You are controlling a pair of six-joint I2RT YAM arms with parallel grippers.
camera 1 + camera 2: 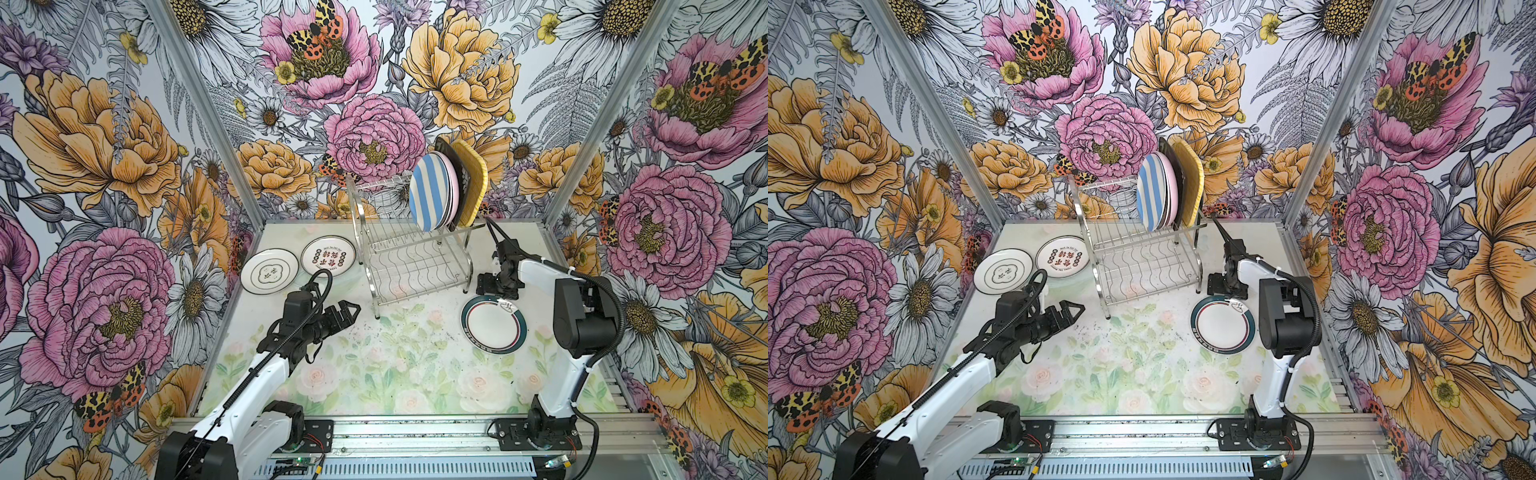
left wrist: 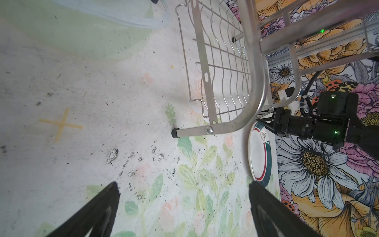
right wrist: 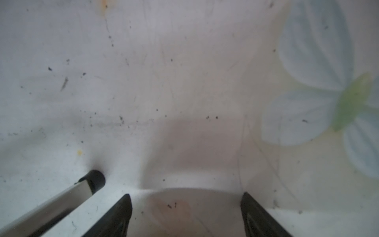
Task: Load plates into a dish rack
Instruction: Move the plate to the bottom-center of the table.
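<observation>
Right pincer [image 1: 498, 291] points down at the table [image 1: 374, 374], at about 3 o'clock from the table's middle in both top views, with its fingers [image 3: 117, 215] spread wide. We see the teal-rimmed plate [image 1: 493, 328] lying flat at the pincer's 6 o'clock, its far rim right under the tips. Whether they touch it we cannot tell. In the right wrist view a blurred pale curve sits between the fingers, and a black-capped rack foot [image 3: 96, 180] stands just beside one of them.

The dish rack [image 1: 409, 272] stands at the right pincer's 10 o'clock, toward 12 o'clock on the table. On its upper shelf at least four plates stand on edge at the 3 o'clock end: striped plate [image 1: 428, 195], pink plate [image 1: 452, 187], black plate [image 1: 442, 148] and yellow plate [image 1: 473, 178], running from 9 toward 3 o'clock.

Left pincer [image 1: 353, 309] hangs above the table at about 9 o'clock, spread and empty, aimed toward 3 o'clock. At its 11 o'clock lie a white plate with an emblem [image 1: 269, 271] and a white plate with rows of characters [image 1: 328, 256], flat and side by side.
</observation>
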